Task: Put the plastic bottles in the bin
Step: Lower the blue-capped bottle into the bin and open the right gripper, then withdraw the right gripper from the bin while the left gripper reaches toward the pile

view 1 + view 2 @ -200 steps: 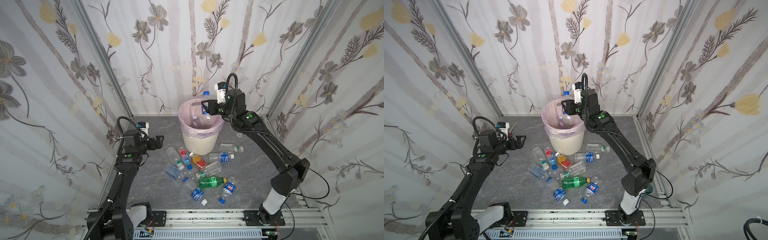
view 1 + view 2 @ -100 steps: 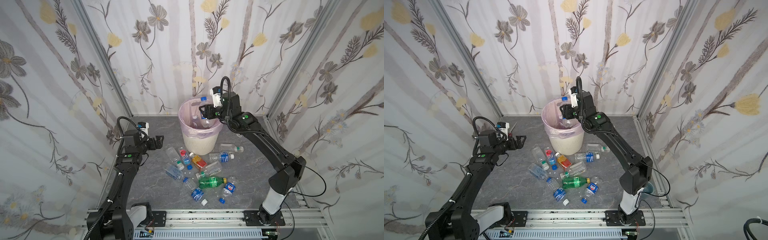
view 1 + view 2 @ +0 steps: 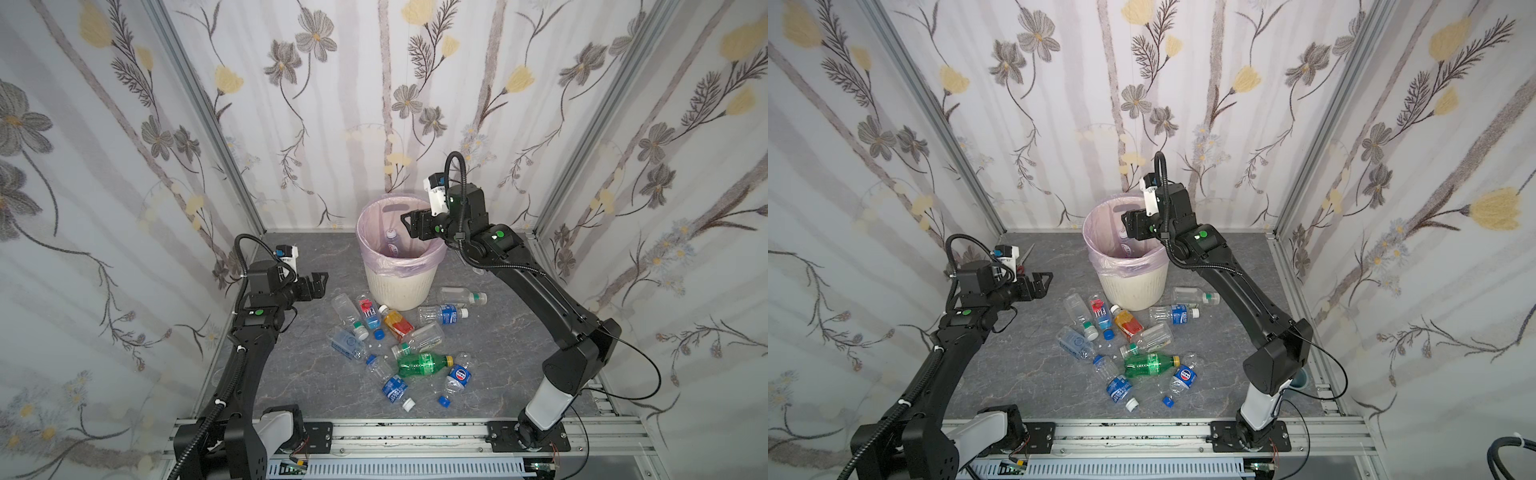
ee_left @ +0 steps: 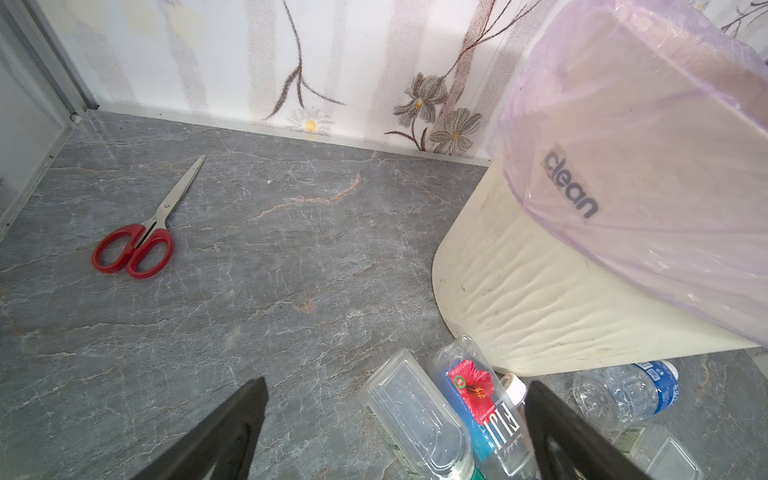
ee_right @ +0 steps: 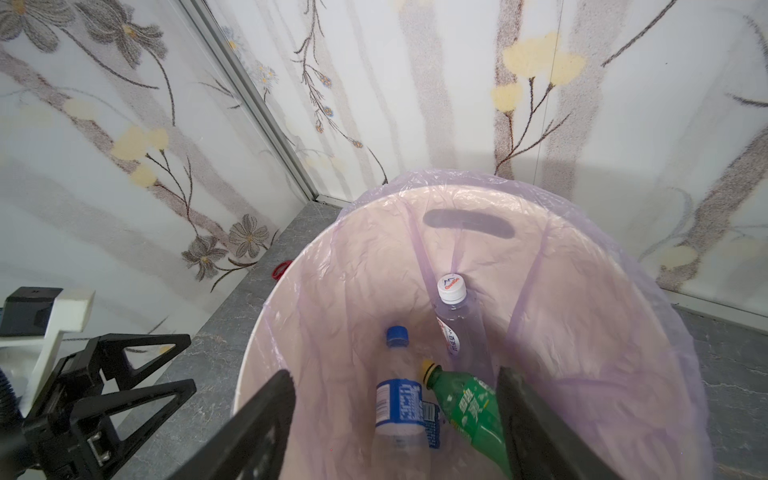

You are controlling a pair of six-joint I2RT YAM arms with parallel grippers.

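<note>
The cream ribbed bin (image 3: 395,291) (image 3: 1133,291) with its pink liner stands at the back middle. My right gripper (image 3: 409,226) (image 5: 395,376) hangs open over its mouth, touching nothing. Inside the bin lie a blue-labelled bottle (image 5: 399,403), a green bottle (image 5: 469,407) and a white-capped clear bottle (image 5: 453,316). Several plastic bottles lie on the floor in front of the bin, among them a green one (image 3: 422,363), an orange one (image 3: 397,326) and a red-flowered one (image 4: 482,399). My left gripper (image 3: 318,282) (image 4: 397,384) is open and empty, hovering left of the bin above the nearest bottles.
Red-handled scissors (image 4: 137,245) (image 3: 1021,262) lie on the grey floor near the left wall. Flowered walls close in the back and both sides. A blue-capped bottle lies near the front rail.
My right gripper dropped lower over the bin and opened. The blue-capped bottle it held upright has fallen into the bin. The left arm has not moved.
</note>
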